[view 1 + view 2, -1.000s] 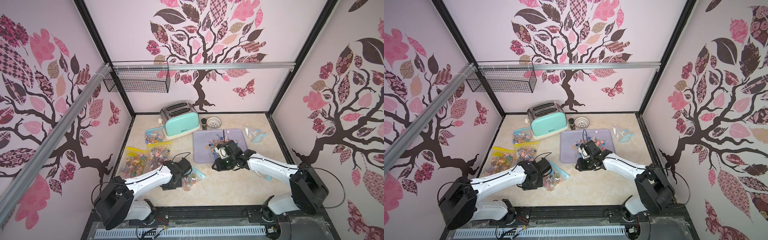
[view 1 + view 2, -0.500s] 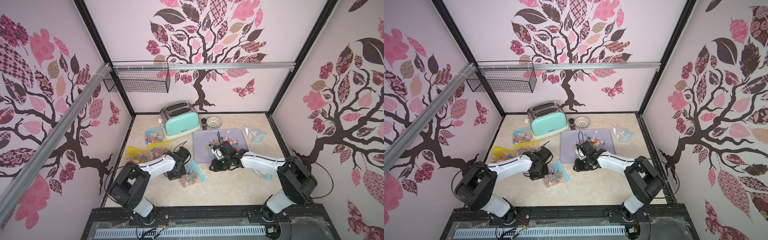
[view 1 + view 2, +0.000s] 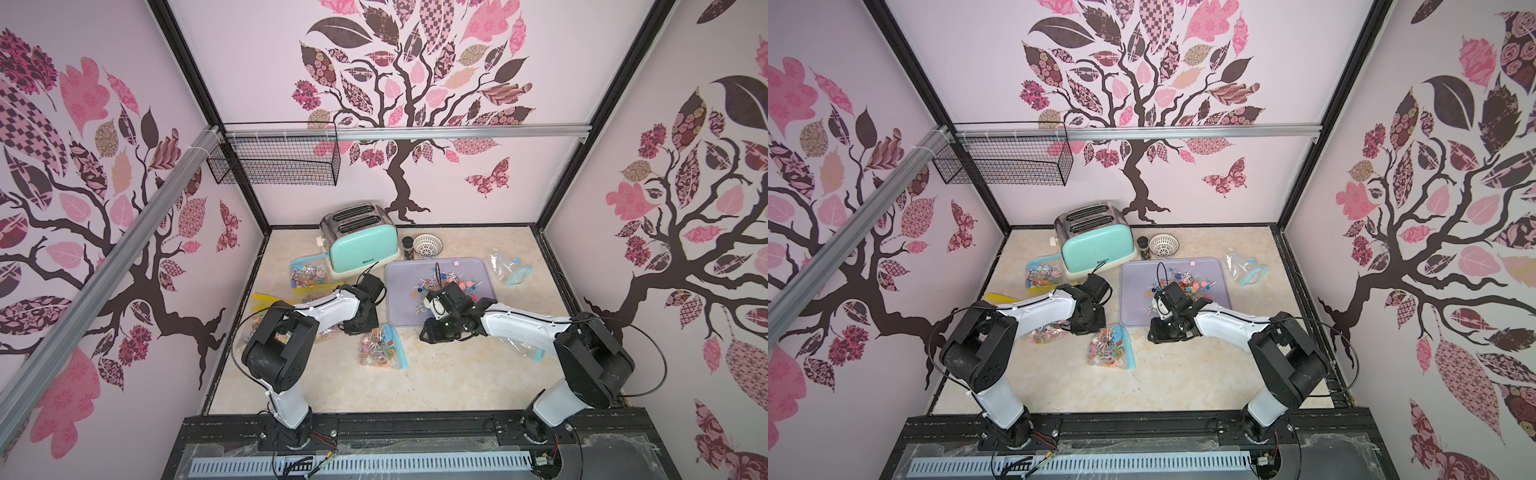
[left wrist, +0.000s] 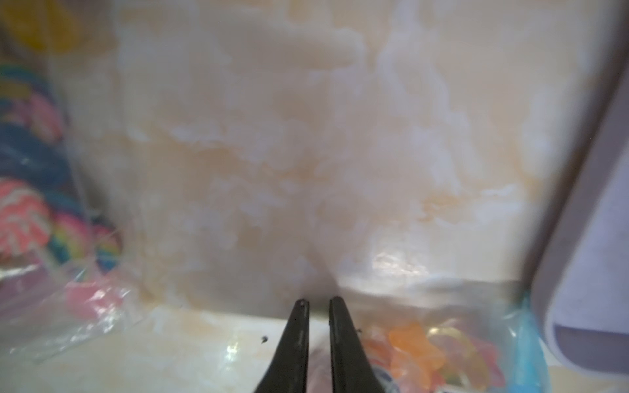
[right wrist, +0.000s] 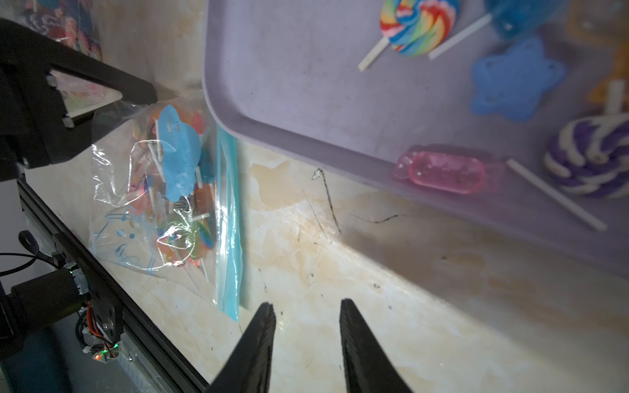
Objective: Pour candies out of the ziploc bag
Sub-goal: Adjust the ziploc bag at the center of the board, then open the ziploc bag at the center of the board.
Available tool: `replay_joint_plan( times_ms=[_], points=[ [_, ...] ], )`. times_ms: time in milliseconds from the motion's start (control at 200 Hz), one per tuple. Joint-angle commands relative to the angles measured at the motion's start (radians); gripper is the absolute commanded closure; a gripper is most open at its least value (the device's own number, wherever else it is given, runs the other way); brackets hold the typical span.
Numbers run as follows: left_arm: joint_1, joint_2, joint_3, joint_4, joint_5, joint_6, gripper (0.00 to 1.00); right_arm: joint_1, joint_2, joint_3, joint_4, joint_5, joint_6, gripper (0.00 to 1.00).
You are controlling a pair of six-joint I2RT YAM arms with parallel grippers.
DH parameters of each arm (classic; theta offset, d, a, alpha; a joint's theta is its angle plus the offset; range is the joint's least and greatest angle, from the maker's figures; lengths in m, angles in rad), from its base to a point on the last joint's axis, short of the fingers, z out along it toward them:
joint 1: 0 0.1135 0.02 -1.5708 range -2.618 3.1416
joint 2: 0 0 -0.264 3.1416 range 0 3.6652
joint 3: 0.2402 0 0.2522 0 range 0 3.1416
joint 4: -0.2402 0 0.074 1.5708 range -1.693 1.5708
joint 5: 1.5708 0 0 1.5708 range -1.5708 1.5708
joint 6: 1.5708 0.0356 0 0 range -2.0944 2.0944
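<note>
A clear ziploc bag [image 3: 380,347] [image 3: 1108,347] with a blue zip strip lies flat on the table, full of candies, just in front of the lilac tray [image 3: 399,282] [image 3: 1133,282]. More candies [image 3: 444,284] [image 3: 1183,286] lie loose on the tray. My left gripper [image 3: 362,322] [image 3: 1088,322] hangs at the bag's far left corner. In the left wrist view my left gripper [image 4: 319,303] shows a narrow gap with nothing gripped. My right gripper [image 3: 432,332] [image 5: 306,306] is open and empty over bare table, between the bag [image 5: 163,190] and the tray's front edge.
A mint toaster [image 3: 359,241], a dark jar [image 3: 408,247] and a small white basket [image 3: 428,245] stand at the back. Several more filled bags [image 3: 307,274] lie at the left. Empty bags lie at back right [image 3: 507,266] and under my right arm [image 3: 519,345].
My left gripper was shut on the bag and dragged it a little toward the tray. It has now parted its fingers. My right gripper barely moved.
</note>
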Motion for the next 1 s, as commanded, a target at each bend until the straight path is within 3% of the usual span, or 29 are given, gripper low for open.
replay_joint_plan(
  times_ms=[0,50,180,430,655,820,990],
  points=[
    [-0.019,-0.113,0.004,-0.2,-0.123,-0.023,0.63,-0.008,-0.046,0.036,-0.06,0.045,-0.021,0.63],
    [-0.05,-0.163,0.019,-0.268,-0.14,-0.046,0.58,-0.019,-0.066,0.036,-0.068,0.048,-0.028,0.63],
    [-0.181,-0.254,0.074,-0.345,-0.094,-0.125,0.57,-0.087,-0.13,0.019,-0.088,0.042,-0.052,0.62],
    [-0.39,-0.206,0.108,-0.141,0.074,-0.29,0.47,-0.189,-0.278,-0.057,-0.099,0.079,-0.077,0.57],
    [-0.424,-0.021,0.175,-0.041,0.074,-0.322,0.62,-0.2,-0.338,-0.11,-0.075,0.068,-0.074,0.57],
    [-0.422,0.09,0.215,-0.081,0.019,-0.358,0.71,-0.209,-0.35,-0.138,-0.059,0.05,-0.083,0.57],
    [-0.421,0.146,0.231,-0.117,-0.018,-0.386,0.74,-0.217,-0.35,-0.154,-0.051,0.042,-0.095,0.57]
  ],
)
